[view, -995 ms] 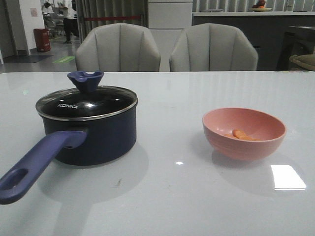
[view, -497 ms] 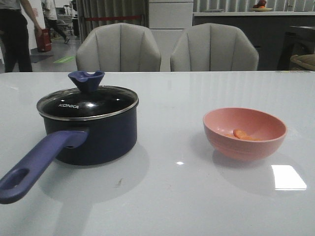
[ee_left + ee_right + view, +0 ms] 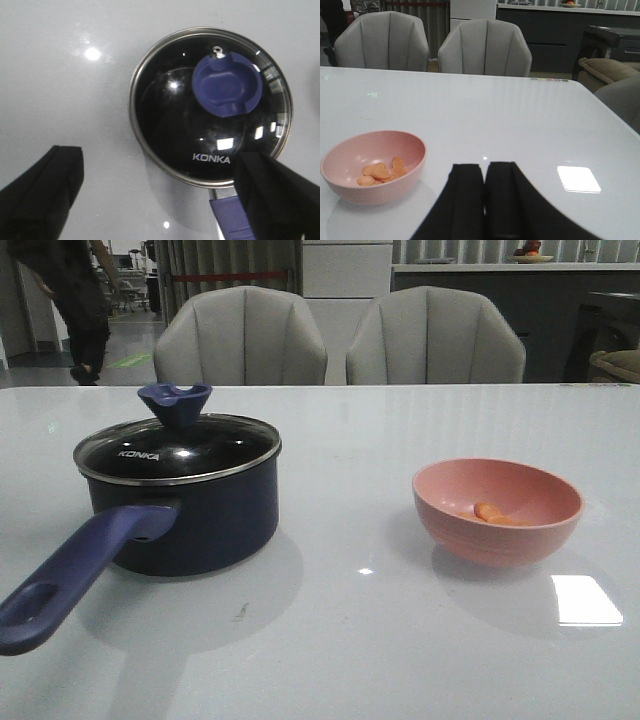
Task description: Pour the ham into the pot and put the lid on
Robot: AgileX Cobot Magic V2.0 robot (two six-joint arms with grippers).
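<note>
Nothing's begun: the lid [image 3: 178, 448] sits on the pot [image 3: 185, 515], ham [image 3: 379, 172] waits in the bowl [image 3: 497, 511] on the counter [image 3: 350, 630]. Left gripper [image 3: 160, 192] spread above the lid; right gripper [image 3: 485, 200] pressed together.

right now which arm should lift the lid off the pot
Left: its open claw hangs directly over the steel-rimmed glass lid with the blue knob. The right claw is shut, off beside the pink bowl.

One pot [image 3: 190, 525], one lid [image 3: 178, 452], one pink bowl [image 3: 497, 511], two chairs [image 3: 240, 337], roughly six ham slices [image 3: 380, 173]
</note>
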